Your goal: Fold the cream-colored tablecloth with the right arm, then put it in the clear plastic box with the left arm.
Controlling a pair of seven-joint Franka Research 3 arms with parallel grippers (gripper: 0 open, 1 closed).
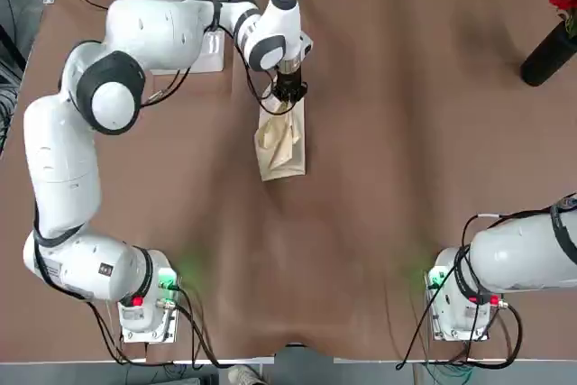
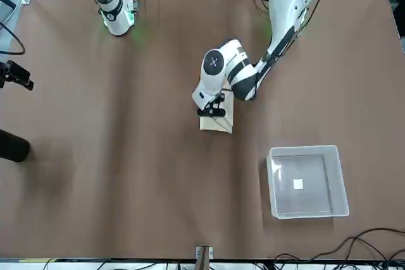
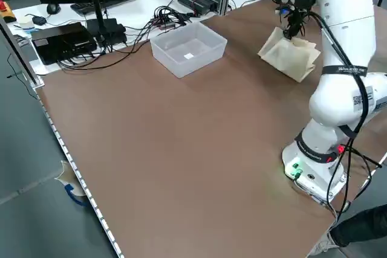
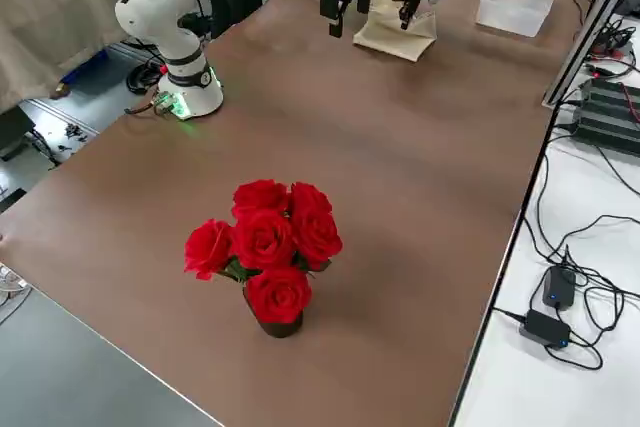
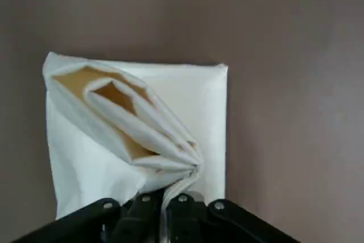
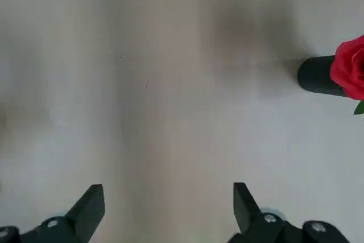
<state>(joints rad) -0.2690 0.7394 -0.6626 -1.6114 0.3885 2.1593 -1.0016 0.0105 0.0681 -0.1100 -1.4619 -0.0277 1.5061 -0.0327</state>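
The cream-colored tablecloth (image 1: 279,146) lies folded into a narrow layered bundle at the middle of the table's far half. My left gripper (image 1: 288,94) is shut on its far edge, and the layers (image 5: 142,123) fan out from the pinch while the rest stays on the table. The gripper (image 3: 294,28) stands upright over the cloth (image 3: 290,55). The clear plastic box (image 2: 307,181) stands empty to the cloth's left and a little farther from the robot, apart from it. My right gripper (image 6: 166,209) hangs open high over the table's right side, holding nothing.
A dark vase of red roses (image 4: 265,257) stands near the far right of the table (image 1: 550,51). Cables and black electronics (image 3: 66,37) lie on the white bench past the far edge. Both arm bases (image 1: 149,299) sit at the near edge.
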